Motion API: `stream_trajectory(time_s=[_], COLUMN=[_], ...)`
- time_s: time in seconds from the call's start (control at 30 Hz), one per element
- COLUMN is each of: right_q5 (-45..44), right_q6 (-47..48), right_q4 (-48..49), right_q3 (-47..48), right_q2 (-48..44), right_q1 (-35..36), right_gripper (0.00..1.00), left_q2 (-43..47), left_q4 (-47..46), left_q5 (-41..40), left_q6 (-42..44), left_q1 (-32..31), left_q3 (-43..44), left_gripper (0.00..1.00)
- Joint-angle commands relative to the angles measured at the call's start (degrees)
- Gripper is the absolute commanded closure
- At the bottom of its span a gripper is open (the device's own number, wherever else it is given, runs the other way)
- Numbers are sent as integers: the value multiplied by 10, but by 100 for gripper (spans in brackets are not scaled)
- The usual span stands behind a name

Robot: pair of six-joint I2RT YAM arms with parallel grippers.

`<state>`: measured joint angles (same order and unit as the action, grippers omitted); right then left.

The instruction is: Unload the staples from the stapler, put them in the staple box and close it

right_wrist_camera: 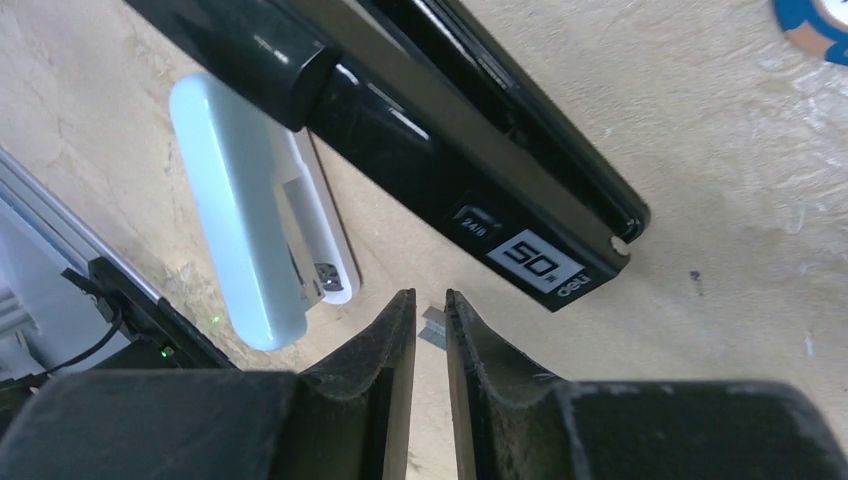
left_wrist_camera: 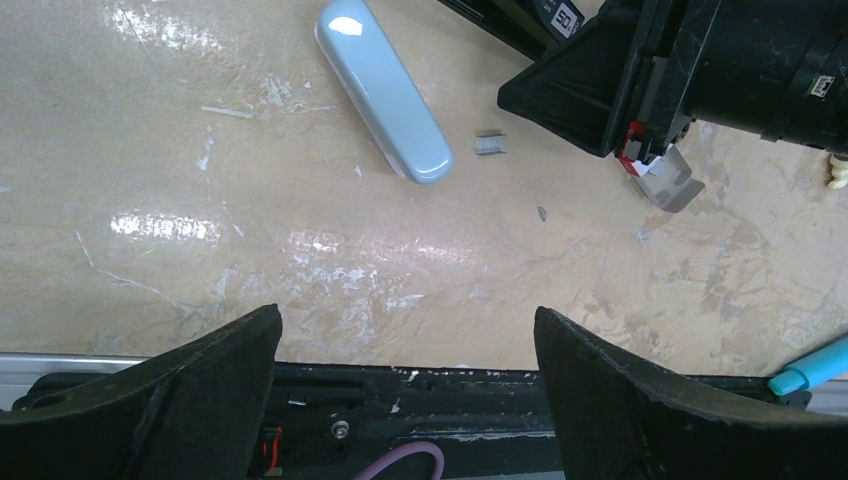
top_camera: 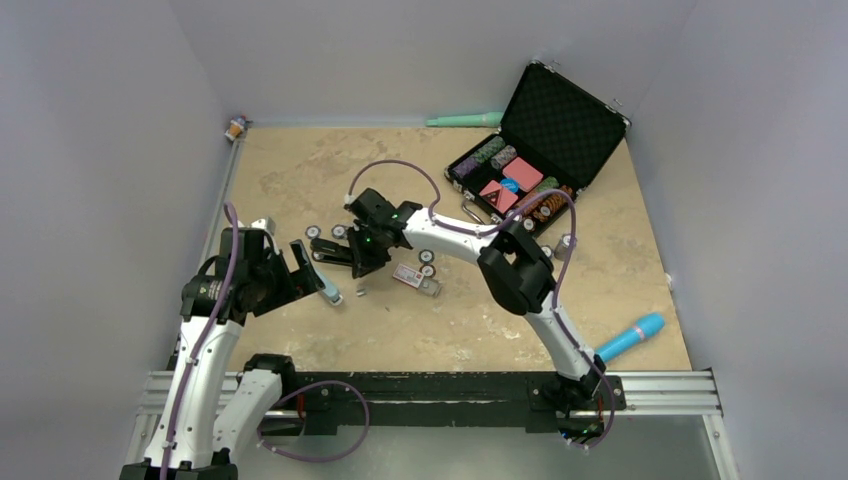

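Observation:
The black stapler (top_camera: 332,254) lies on the table left of centre, its labelled end showing in the right wrist view (right_wrist_camera: 450,150) and the left wrist view (left_wrist_camera: 520,18). The staples (left_wrist_camera: 489,144), a tiny grey strip, lie loose on the table beside a light-blue block (left_wrist_camera: 385,90). They also show just past my right fingertips (right_wrist_camera: 436,326). My right gripper (top_camera: 358,262) hovers over them with its jaws almost together and nothing between them (right_wrist_camera: 430,300). My left gripper (top_camera: 303,262) is wide open and empty (left_wrist_camera: 405,330), near the block.
An open black case (top_camera: 545,130) with poker chips and cards stands at the back right. Loose chips (top_camera: 428,268) and a red-and-white card (top_camera: 413,278) lie near the centre. A blue marker (top_camera: 632,337) lies front right. The black base rail (left_wrist_camera: 420,400) runs under the left fingers.

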<state>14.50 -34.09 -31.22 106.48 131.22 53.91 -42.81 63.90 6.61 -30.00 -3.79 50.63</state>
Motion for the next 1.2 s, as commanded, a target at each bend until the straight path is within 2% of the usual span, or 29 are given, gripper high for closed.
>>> stream_trajectory(time_s=[0.0, 0.63, 0.87, 0.93, 1.07, 1.17], right_q5=[2, 23, 10, -15, -83, -109], right_q6=[-14, -19, 2, 8, 45, 57], right_q4=[30, 65, 49, 35, -23, -47], right_q3=[-21, -168, -181, -176, -127, -102], right_q2=[-16, -65, -78, -90, -98, -98], right_q1=[0, 9, 26, 28, 38, 44], right_gripper=[79, 87, 88, 85, 72, 68], left_q2=[0, 5, 7, 7, 6, 6], left_q4=[-13, -15, -14, -14, -14, -15], left_q5=[2, 4, 3, 3, 5, 6], left_q6=[-6, -5, -5, -6, -6, -6], left_q1=[5, 4, 5, 5, 5, 5], left_q3=[-4, -4, -4, -4, -4, -4], left_gripper=[0, 0, 0, 0, 0, 0])
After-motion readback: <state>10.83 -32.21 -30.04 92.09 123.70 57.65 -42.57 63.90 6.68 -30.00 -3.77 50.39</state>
